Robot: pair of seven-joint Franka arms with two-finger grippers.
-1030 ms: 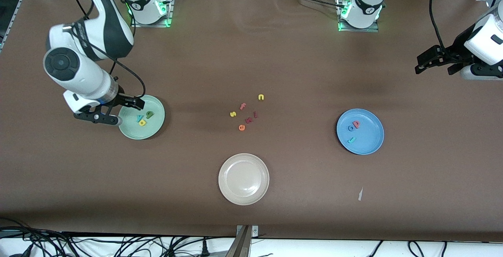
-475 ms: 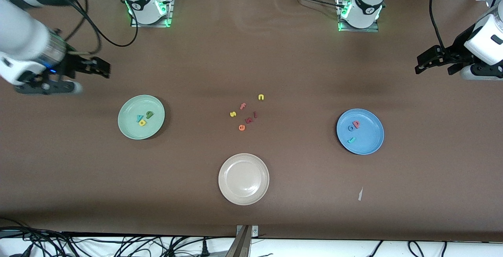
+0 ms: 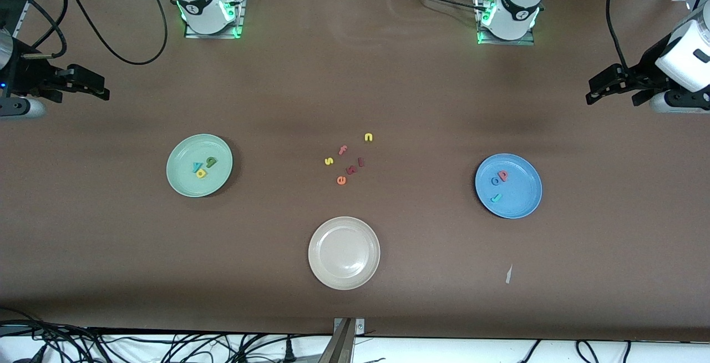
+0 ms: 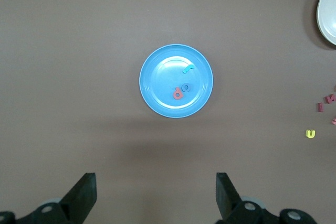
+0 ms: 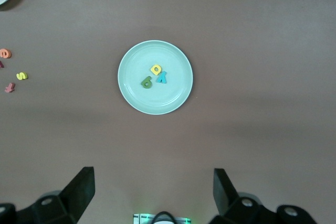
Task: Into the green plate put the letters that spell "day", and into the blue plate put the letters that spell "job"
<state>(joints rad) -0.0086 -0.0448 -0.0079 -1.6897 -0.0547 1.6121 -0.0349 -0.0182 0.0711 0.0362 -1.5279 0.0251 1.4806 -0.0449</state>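
The green plate point(image 3: 180, 182) lies toward the right arm's end of the table and holds the dark green d point(image 3: 211, 161), yellow a point(image 3: 201, 173) and light blue y point(image 3: 196, 167). The blue plate point(image 3: 526, 196) lies toward the left arm's end and holds the blue o point(image 3: 495, 181), pinkish-red b point(image 3: 502, 175) and teal j point(image 3: 496, 197). My right gripper point(image 3: 102, 88) hangs open and empty over bare table at its own end. My left gripper point(image 3: 592, 92) waits open and empty over bare table at the other end. Each wrist view looks down on its own plate: the green plate point(image 5: 136, 61) and the blue plate point(image 4: 157, 74).
A cream-white plate point(image 3: 344, 252) sits empty, nearer to the front camera than the loose letters mid-table: yellow n point(image 3: 368, 137), yellow s point(image 3: 328, 161), orange e point(image 3: 341, 180), a pink one point(image 3: 343, 150) and two dark red ones point(image 3: 355, 166). A small white scrap point(image 3: 508, 274) lies nearer than the blue plate.
The right arm has lifted off the green plate and swung out to its own end of the table. The d, a and y stay in the plate. The left arm has not moved.
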